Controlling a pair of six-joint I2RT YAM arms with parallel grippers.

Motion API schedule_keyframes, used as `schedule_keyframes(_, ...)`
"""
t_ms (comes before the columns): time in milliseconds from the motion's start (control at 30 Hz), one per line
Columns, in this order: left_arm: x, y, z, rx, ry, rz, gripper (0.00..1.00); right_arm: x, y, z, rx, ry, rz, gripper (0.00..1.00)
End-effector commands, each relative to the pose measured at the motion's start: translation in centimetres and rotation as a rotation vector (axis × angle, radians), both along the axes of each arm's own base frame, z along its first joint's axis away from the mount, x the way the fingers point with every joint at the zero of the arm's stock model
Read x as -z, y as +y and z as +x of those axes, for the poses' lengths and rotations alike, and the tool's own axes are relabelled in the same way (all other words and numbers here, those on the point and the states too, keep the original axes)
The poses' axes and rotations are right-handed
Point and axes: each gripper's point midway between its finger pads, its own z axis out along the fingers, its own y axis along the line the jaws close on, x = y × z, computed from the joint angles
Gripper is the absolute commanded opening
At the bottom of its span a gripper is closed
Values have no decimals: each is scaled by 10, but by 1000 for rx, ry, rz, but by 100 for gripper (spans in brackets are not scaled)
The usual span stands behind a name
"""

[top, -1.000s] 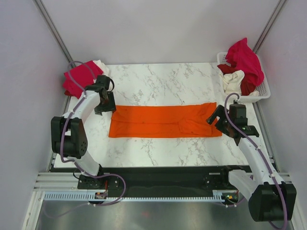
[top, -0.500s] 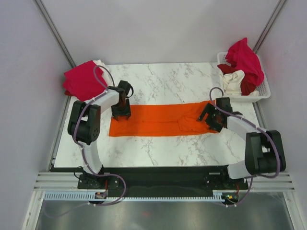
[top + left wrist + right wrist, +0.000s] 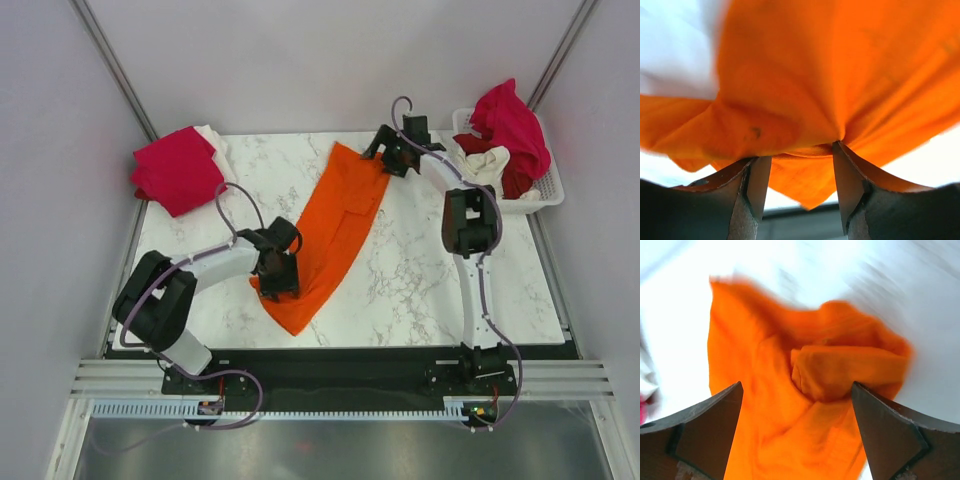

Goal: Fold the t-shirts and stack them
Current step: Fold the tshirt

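Observation:
The bright orange t-shirt [image 3: 335, 225] lies folded in a long strip, slanting from the table's near left to its far middle. My left gripper [image 3: 279, 273] is at its near end; in the left wrist view its jaws [image 3: 797, 150] are opening, letting go of the orange cloth [image 3: 790, 90], which lies on the table. My right gripper [image 3: 391, 155] is at the strip's far end. In the right wrist view it [image 3: 796, 387] stands wide open over a bunched fold of orange cloth [image 3: 850, 370]. The view is blurred.
A folded crimson-pink shirt [image 3: 175, 170] on a white one [image 3: 212, 135] lies at the far left corner. A white slotted basket [image 3: 548, 190] at the far right holds crimson [image 3: 512, 120], cream [image 3: 487, 168] and dark red [image 3: 517, 182] shirts.
The orange strip lay straight across the table; now it is swung diagonal. My right gripper carried its right end to the far middle, my left gripper pulled its left end nearer.

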Motion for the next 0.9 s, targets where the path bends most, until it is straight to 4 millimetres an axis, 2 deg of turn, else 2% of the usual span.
schedule_keyframes(0,11,-47,-68,-9,189,-153,60,31,73,6,-216,31,108,98)
schedule_keyframes(33,9,-64,-85,12,208,-166,61,29,86,11,-234,11,135,98)
schedule_keyframes(67,7,-74,-89,28,207,-187,61,22,95,21,-250,-40,159,98)
schedule_keyframes(133,0,-99,-95,51,205,-223,62,19,111,25,-283,-89,218,98)
schedule_keyframes(167,4,-108,-104,90,221,-216,62,24,115,27,-276,-118,236,98)
schedule_keyframes(200,-2,-121,-99,107,202,-233,62,20,117,28,-278,-138,238,98)
schedule_keyframes(267,4,-130,-103,122,228,-224,62,24,118,31,-265,-152,230,98)
schedule_keyframes(300,0,-139,-100,128,227,-238,62,24,121,32,-267,-159,239,98)
schedule_keyframes(467,-14,-174,-112,189,252,-297,62,10,130,37,-308,-228,275,98)
schedule_keyframes(567,-41,-192,-121,204,261,-371,63,-6,130,39,-321,-268,262,98)
schedule_keyframes(600,-52,-198,-120,213,246,-399,63,-17,128,41,-322,-287,262,98)
schedule_keyframes(633,-71,-202,-122,215,234,-447,63,-23,128,41,-328,-301,257,98)
schedule_keyframes(667,-81,-203,-123,213,225,-468,63,-26,127,40,-331,-304,251,98)
schedule_keyframes(700,-94,-204,-122,218,204,-499,63,-45,123,42,-320,-332,240,98)
schedule_keyframes(733,-114,-203,-120,221,161,-539,63,-49,116,44,-304,-334,223,98)
schedule_keyframes(767,-125,-201,-120,221,138,-559,66,-43,109,41,-284,-309,207,98)
schedule_keyframes(800,-130,-197,-120,223,118,-567,66,-64,101,41,-265,-331,196,98)
schedule_keyframes(833,-146,-192,-118,242,61,-597,66,-69,90,42,-242,-336,182,98)
schedule_keyframes(867,-147,-186,-117,250,38,-588,66,-79,81,34,-232,-330,172,98)
